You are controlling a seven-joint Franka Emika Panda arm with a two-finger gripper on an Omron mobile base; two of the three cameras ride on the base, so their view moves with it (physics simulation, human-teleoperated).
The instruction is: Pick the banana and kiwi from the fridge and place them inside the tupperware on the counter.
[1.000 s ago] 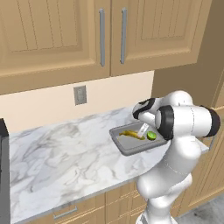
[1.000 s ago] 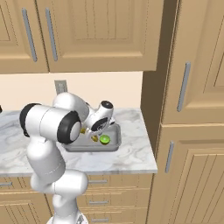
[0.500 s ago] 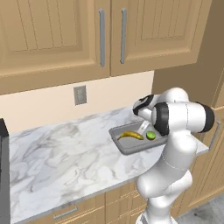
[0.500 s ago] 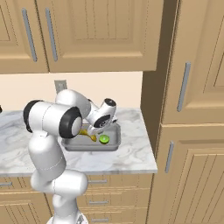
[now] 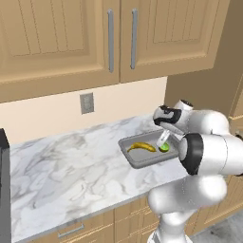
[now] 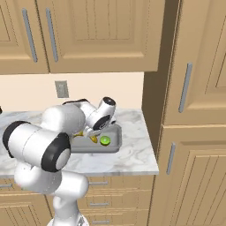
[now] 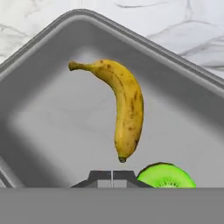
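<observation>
One tupperware [image 5: 137, 160] sits on the marbled desk [image 5: 66, 166], near the end that meets the tall tan cabinet [image 6: 194, 110]. Inside it lie two fruits: one banana [image 7: 122, 105] (yellow, brown-speckled, stem towards a corner of the tray) and one kiwi [image 7: 166, 176], bright green, just beside the banana's blunt end but apart from it. The hand [image 7: 112, 175] hangs above the tray with its jaws pressed together and nothing between them; its tips sit close to the banana's lower end and the kiwi. From the right base view the kiwi [image 6: 105, 141] shows by the tray's near rim. Above the desk hang two cupboard doors, each with one silver handle [image 5: 110, 40], and one wall socket [image 5: 86, 103].
</observation>
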